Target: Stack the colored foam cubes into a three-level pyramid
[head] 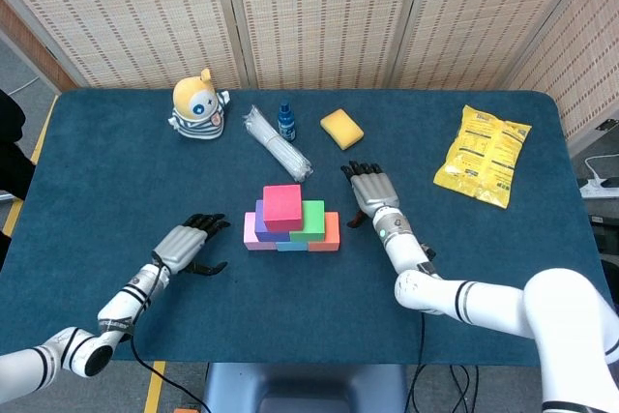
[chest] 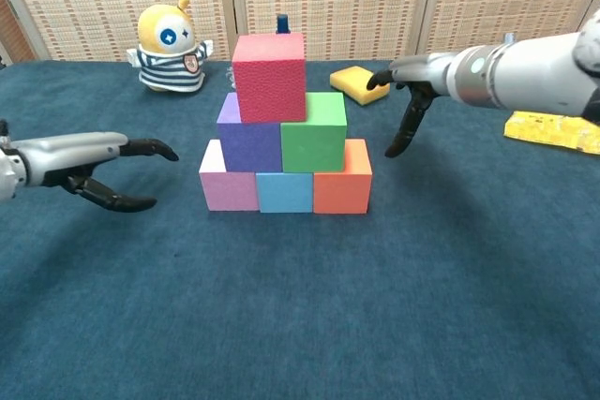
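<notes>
With both hands off the stack, the build reads as done. Left hand (chest: 80, 158) hovers at 9 o'clock of the pyramid, fingers spread, holding nothing, clear gap to the pink cube (chest: 228, 178). Right hand (chest: 412, 91) sits at 3 o'clock, also spread and empty, fingers pointing toward the back, apart from the orange cube (chest: 342, 178).

Pyramid sits mid-bench (head: 116, 171): base row pink, blue cube (chest: 284, 192), orange, touching side by side. Second level is the purple cube (chest: 247, 136) and green cube (chest: 314, 131). Red cube (chest: 269, 64) on top, over the purple/green seam, biased slightly toward purple.

Judgement: all three levels placed, step in hand is release and clear. Next move calls for pulling both hands straight outward without brushing the base cubes; foam is light, any nudge could shift a row. Optional: recentre red, though it looks stable.
</notes>
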Available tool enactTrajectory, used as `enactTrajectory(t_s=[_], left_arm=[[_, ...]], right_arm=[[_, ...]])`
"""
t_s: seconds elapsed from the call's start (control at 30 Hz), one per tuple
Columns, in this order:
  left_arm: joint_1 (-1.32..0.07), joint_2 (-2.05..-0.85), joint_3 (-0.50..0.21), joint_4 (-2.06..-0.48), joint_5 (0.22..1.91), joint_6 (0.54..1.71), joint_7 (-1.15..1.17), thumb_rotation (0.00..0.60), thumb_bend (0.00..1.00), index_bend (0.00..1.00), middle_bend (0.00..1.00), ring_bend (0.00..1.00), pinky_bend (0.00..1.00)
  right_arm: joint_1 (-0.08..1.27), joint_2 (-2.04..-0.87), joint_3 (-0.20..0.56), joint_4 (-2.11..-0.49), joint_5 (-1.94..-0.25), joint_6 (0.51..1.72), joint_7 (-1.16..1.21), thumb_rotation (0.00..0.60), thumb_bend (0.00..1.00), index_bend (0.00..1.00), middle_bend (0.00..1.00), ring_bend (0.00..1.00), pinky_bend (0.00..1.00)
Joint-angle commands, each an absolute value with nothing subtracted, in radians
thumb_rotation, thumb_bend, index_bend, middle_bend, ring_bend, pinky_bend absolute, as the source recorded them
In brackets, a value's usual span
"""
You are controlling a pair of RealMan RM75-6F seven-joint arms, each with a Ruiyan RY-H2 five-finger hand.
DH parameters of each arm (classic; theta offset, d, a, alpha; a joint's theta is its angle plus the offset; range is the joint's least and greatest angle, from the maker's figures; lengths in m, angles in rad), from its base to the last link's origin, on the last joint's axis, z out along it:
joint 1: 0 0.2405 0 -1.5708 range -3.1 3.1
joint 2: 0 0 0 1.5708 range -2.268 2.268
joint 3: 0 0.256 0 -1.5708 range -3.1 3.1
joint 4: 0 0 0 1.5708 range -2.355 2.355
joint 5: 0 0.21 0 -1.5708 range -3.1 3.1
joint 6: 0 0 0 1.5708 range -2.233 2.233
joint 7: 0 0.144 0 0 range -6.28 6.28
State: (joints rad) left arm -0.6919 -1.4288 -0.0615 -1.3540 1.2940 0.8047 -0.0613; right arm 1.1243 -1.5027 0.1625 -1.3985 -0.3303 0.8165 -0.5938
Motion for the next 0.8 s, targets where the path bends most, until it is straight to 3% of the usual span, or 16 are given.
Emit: enactTrajectory(t_s=[0.03, 0.07, 0.13, 0.2, 0.27, 0.43, 0.5, 0.57, 0.8], left_arm=[[-0.612, -1.337, -0.069, -1.418, 1.280, 0.933, -0.056, 0.372, 0.32, 0.10, 0.00, 0.00, 0.00], [-0.590, -1.316, -0.070, -1.432, 1.277, 0.968, -0.050, 0.394, 0.32, 0.10, 0.00, 0.00, 0.00], [-0.536, -1.270, -0.072, -1.465, 1.268, 1.057, -0.032, 0.511, 0.32, 0.10, 0.00, 0.00, 0.00], [-0.490, -1.236, -0.071, -1.491, 1.262, 1.130, -0.014, 0.590, 0.32, 0.10, 0.00, 0.00, 0.00], [-0.434, -1.204, -0.069, -1.518, 1.264, 1.219, 0.000, 0.600, 0.32, 0.10, 0.00, 0.00, 0.00], [-0.380, -1.180, -0.061, -1.542, 1.272, 1.297, 0.004, 0.600, 0.32, 0.10, 0.00, 0.00, 0.00], [-0.275, -1.151, -0.024, -1.573, 1.307, 1.432, -0.017, 0.600, 0.32, 0.10, 0.00, 0.00, 0.00], [-0.232, -1.153, -0.001, -1.575, 1.346, 1.489, -0.030, 0.600, 0.32, 0.10, 0.00, 0.00, 0.00], [-0.131, -1.175, 0.048, -1.585, 1.426, 1.597, -0.026, 0.600, 0.32, 0.10, 0.00, 0.00, 0.00]], right_arm=[[1.004, -1.324, 0.148, -1.606, -0.509, 0.961, -0.509, 0.600, 0.15, 0.00, 0.00, 0.00, 0.07], [0.970, -1.286, 0.140, -1.649, -0.552, 0.994, -0.484, 0.600, 0.15, 0.00, 0.00, 0.00, 0.07], [0.883, -1.198, 0.115, -1.737, -0.663, 1.069, -0.413, 0.600, 0.15, 0.00, 0.00, 0.00, 0.09], [0.803, -1.137, 0.088, -1.789, -0.771, 1.138, -0.344, 0.600, 0.16, 0.00, 0.00, 0.00, 0.11], [0.707, -1.082, 0.045, -1.821, -0.906, 1.212, -0.254, 0.600, 0.15, 0.00, 0.00, 0.00, 0.11], [0.612, -1.044, 0.000, -1.824, -1.037, 1.285, -0.155, 0.600, 0.16, 0.00, 0.00, 0.00, 0.11], [0.447, -1.020, -0.085, -1.801, -1.193, 1.440, -0.007, 0.600, 0.16, 0.00, 0.00, 0.00, 0.10], [0.372, -1.032, -0.120, -1.745, -1.294, 1.519, 0.078, 0.600, 0.15, 0.00, 0.00, 0.00, 0.09], [0.195, -1.079, -0.159, -1.642, -1.413, 1.672, 0.190, 0.600, 0.15, 0.00, 0.00, 0.00, 0.05]])
